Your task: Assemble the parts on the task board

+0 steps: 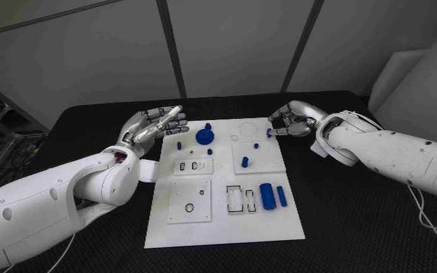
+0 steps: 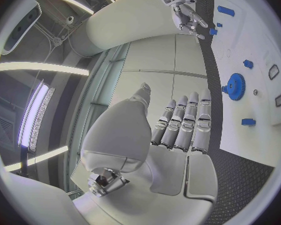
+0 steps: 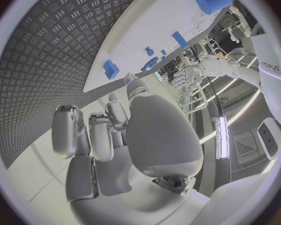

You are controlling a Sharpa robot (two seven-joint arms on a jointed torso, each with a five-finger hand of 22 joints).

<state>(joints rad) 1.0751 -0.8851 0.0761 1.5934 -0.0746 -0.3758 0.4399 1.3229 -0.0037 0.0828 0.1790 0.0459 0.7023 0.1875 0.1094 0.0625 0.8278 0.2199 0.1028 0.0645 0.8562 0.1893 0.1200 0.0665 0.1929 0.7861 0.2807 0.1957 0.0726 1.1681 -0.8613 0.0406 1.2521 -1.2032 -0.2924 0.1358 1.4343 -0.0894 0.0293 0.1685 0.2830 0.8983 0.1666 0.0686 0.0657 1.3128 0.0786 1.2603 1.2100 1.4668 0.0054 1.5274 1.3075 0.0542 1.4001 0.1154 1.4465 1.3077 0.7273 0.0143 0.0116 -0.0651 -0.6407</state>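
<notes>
Task looks early – several blue parts loose on task board [image 1: 223, 232]: ribbed gear [image 1: 206, 136] lying flat near far left, large smooth cylinder [image 1: 268, 196] and slim peg [image 1: 282, 196] lying beside empty slots near right. Left hand [image 1: 155, 124] empty beside board's far left corner, fingers straight, side by side. Right hand [image 1: 293, 121] at far right edge, fingers curled – small blue piece [image 1: 270, 133] at fingertips, grip uncertain. Board matte white; table [image 1: 364, 222] black, textured

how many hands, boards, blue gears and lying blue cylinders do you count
silver many-fingered hands: 2
white task board plate: 1
blue toothed gear: 1
blue cylinders lying flat: 2
total: 6
</notes>
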